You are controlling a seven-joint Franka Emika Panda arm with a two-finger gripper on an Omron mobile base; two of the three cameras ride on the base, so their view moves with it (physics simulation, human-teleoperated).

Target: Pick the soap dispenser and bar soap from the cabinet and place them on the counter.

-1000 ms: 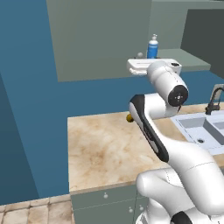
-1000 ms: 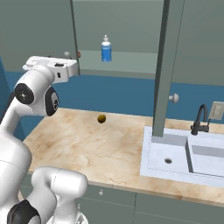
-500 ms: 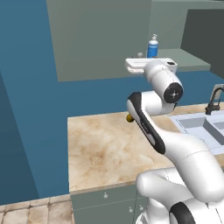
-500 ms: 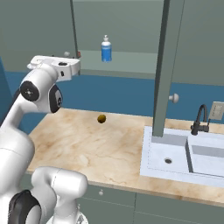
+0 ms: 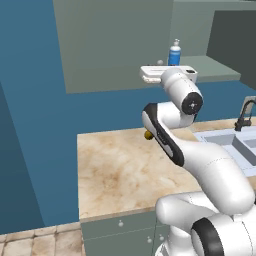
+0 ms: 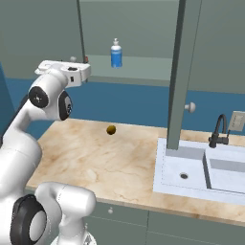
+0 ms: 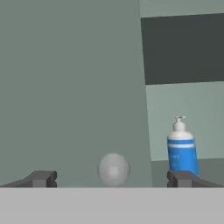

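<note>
**A:** So where's everything at? The end effector [image 7: 113, 178] is up at shelf height with its fingers spread wide, nothing between them. The soap dispenser [image 7: 181, 148] stands upright on the cabinet [image 5: 120, 45] shelf, ahead of the end effector and off toward one fingertip. Dead ahead is a closed door with a round pale knob [image 7: 113, 169] sitting right between the fingers.

**B:** Yeah, so it's lined up on the knob more than the bottle. Any sign of the bar soap?

**A:** There's a tiny reddish speck [image 6: 86, 59] just beyond the end effector on the shelf edge in the right base view. Could be it, but it's too small to call.

**B:** How do you reckon the dispenser handles?

**A:** Looks like a small rigid plastic bottle, so I'd guess light and stiff but a bit slick, and tall enough to tip if nudged. I'd pinch the blue body around the middle, not the white pump, since the pump neck is thin and probably wobbles or presses down.

**B:** And the drop spot?

**A:** The table [image 6: 95, 158] is well below the end effector, with a little yellow ball [image 6: 111, 129] on it and the sink [image 6: 201, 167] off to the side.
</note>
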